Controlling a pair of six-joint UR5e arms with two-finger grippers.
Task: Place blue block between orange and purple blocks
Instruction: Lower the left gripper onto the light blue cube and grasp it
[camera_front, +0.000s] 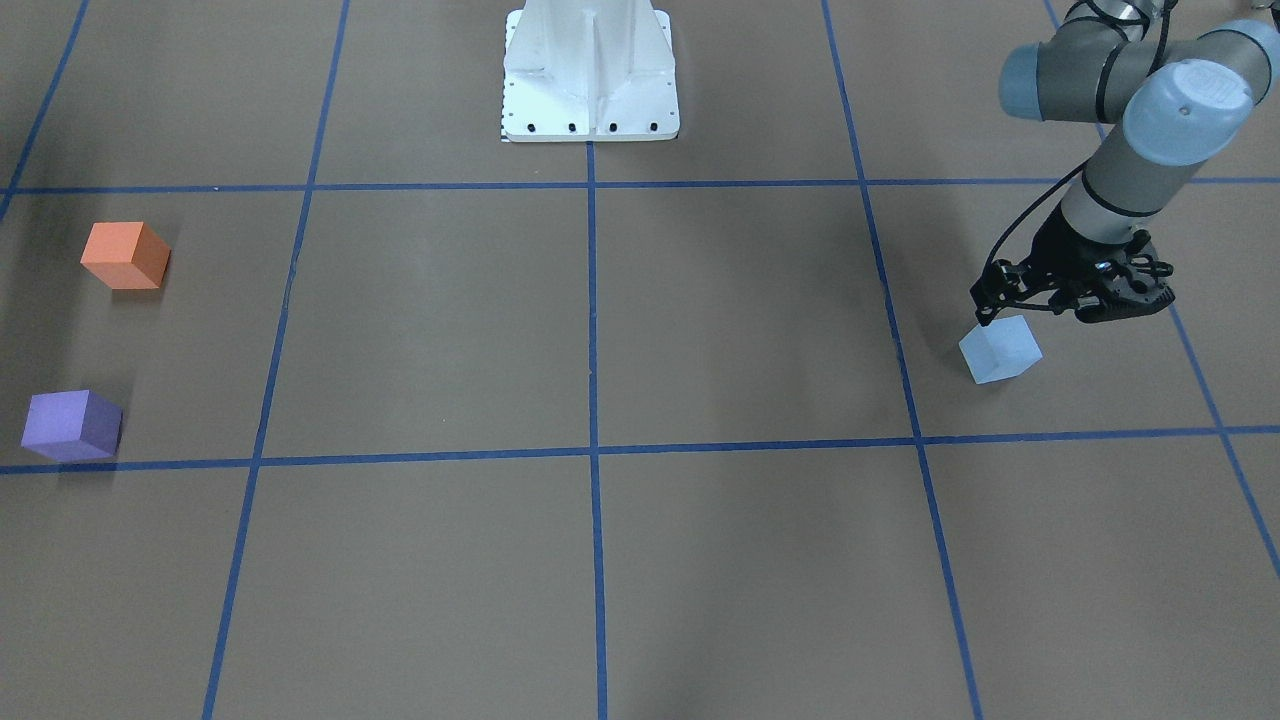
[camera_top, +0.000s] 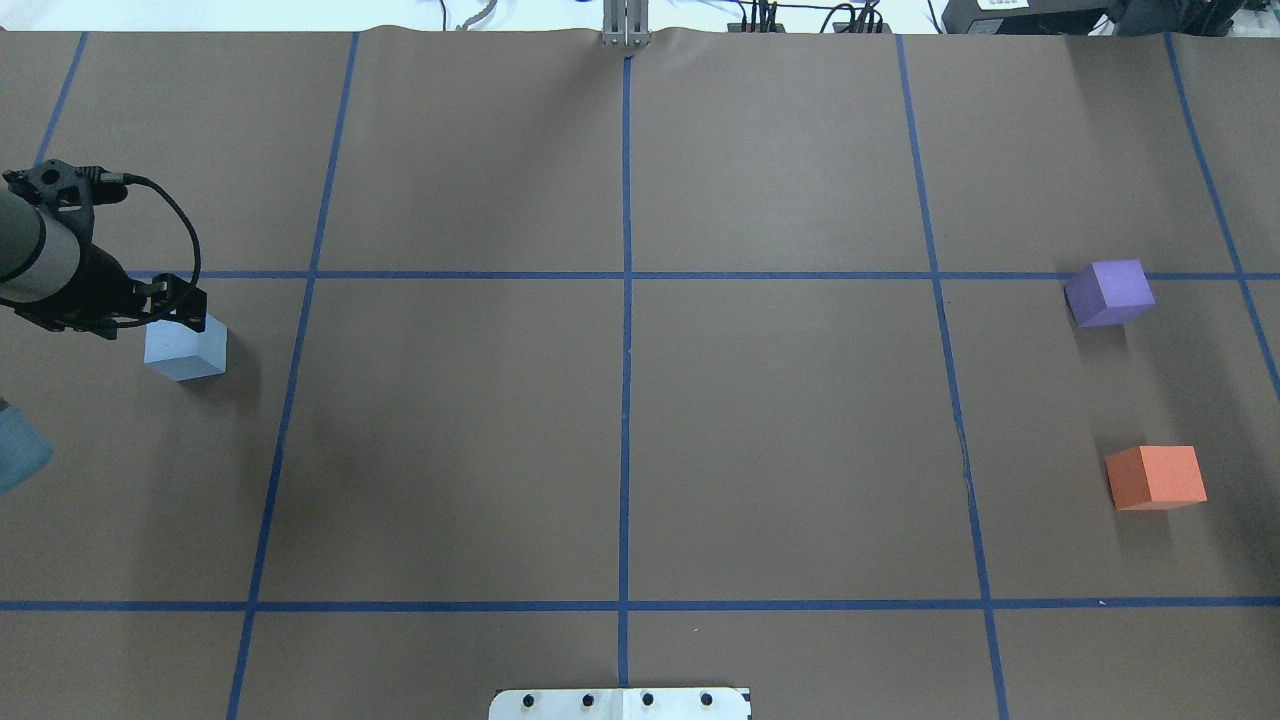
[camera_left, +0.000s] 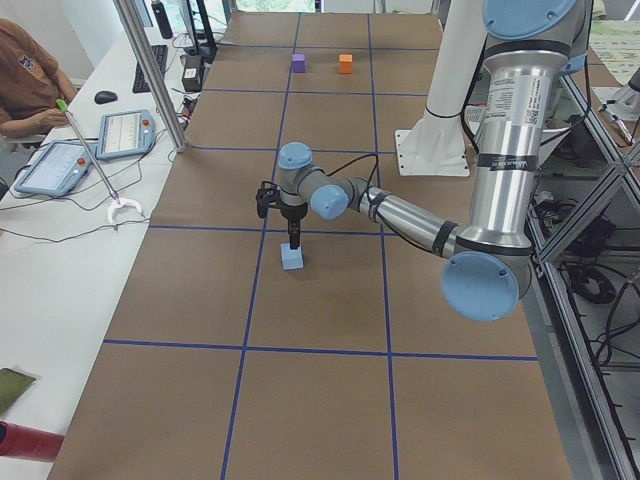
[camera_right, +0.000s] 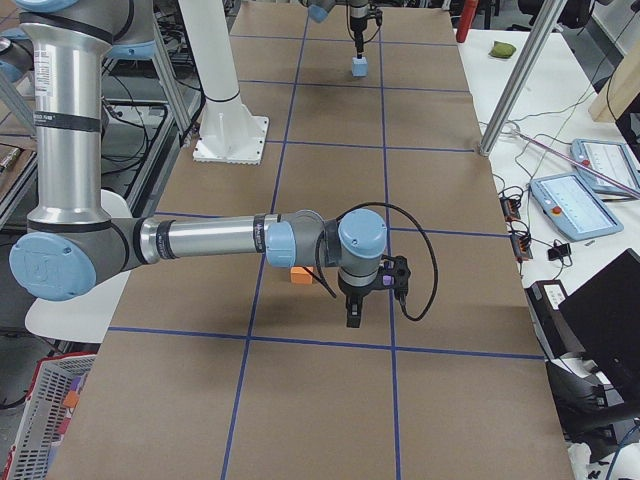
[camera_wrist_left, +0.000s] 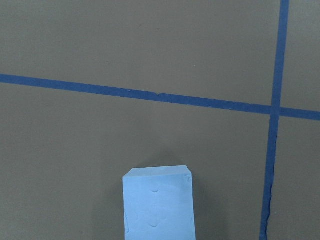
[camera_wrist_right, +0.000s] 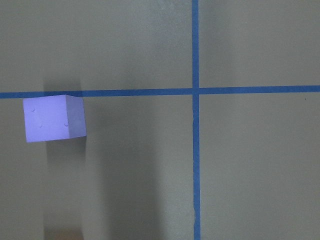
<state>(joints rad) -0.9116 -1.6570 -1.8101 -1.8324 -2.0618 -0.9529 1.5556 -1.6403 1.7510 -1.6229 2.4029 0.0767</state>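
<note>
— Presently, where is the blue block (camera_front: 1000, 350) found?
— On the bench (camera_front: 700, 330) beneath the left hand (camera_top: 188, 312), well apart from the orange block (camera_front: 125, 255) and purple block (camera_front: 72, 425). The left hand is spread; whether the right hand (camera_right: 352, 320) is spread cannot be told.

In front of me my table (camera_top: 780, 420) lies under brown paper gridded with blue tape lines (camera_top: 626, 400), a white bench (camera_left: 60, 260) with two tablets (camera_left: 125, 133) alongside.

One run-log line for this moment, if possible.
left pincer: at blue block, grip open | orange, purple: far off, gap free | placement: pending
</note>
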